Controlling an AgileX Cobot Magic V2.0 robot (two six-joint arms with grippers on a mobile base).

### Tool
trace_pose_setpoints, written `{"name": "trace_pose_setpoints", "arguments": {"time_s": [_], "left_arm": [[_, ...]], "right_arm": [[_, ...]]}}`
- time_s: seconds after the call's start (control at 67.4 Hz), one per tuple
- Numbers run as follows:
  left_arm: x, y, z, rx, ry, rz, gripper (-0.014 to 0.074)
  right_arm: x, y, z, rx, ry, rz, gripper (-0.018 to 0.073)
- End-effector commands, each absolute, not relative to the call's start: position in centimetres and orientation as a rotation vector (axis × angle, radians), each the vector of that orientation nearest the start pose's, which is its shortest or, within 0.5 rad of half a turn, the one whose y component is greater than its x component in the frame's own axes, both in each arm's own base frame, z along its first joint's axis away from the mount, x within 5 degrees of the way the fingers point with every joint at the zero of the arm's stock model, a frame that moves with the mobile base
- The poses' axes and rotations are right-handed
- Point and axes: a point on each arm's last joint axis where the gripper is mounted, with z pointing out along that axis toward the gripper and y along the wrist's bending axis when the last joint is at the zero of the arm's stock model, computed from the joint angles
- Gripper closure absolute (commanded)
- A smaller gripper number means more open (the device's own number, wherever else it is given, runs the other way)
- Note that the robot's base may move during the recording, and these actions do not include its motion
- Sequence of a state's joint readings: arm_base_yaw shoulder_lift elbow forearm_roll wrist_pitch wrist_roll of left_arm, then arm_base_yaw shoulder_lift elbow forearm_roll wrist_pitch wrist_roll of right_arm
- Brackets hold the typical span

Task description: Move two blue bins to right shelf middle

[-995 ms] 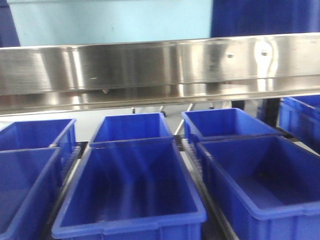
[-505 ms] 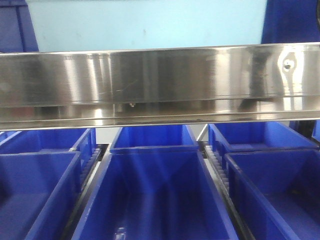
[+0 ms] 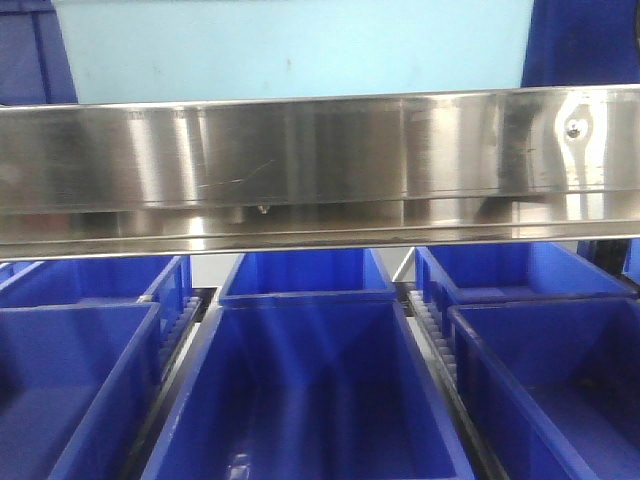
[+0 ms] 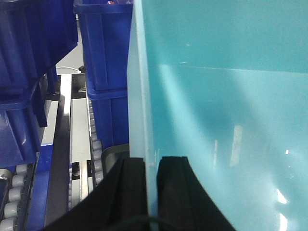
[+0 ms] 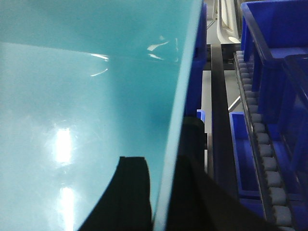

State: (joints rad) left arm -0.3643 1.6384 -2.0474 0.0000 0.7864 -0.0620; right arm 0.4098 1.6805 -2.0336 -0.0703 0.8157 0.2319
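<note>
Left gripper [image 4: 151,166] points up along the wall of a pale cyan bin [image 4: 216,120], black fingers [image 4: 132,192] closed on that wall, one on each side, holding it. The wall stands upright and fills the right half of the left wrist view. It is smooth and glossy with light streaks. Dark bins [image 4: 108,48] are stacked just left of it, over rollers [image 4: 12,192]. In the front view a steel rail [image 3: 320,170] runs across, with a pale cyan face [image 3: 290,45] above it; can't tell if that is the held bin. Rows of open dark bins sit below the rail. Right gripper [image 5: 161,163] grips the bin's other wall the same way, one finger inside and one outside. The wall tilts right toward the top. More dark bins and rollers lie to its right.
</note>
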Motion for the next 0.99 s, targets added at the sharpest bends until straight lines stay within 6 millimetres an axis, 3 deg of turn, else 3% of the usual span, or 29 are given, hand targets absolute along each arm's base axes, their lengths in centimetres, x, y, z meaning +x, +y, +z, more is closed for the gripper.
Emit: {"name": "trace_pose_setpoints", "arguments": {"time_s": [0.0, 0.861, 0.98], "left_arm": [[32.66, -13.17, 52.22, 0.273, 1.812, -0.375, 0.0707], [32.62, -13.15, 52.24, 0.273, 1.813, -0.375, 0.0707], [32.31, -13.14, 51.60, 0.287, 1.892, -0.376, 0.0707]], "right_arm": [[33.68, 14.85, 50.91, -0.199, 1.840, 0.412, 0.0712], [33.69, 14.86, 50.96, -0.199, 1.834, 0.413, 0.0712], [33.50, 14.76, 50.55, -0.205, 1.886, 0.400, 0.0712]]}}
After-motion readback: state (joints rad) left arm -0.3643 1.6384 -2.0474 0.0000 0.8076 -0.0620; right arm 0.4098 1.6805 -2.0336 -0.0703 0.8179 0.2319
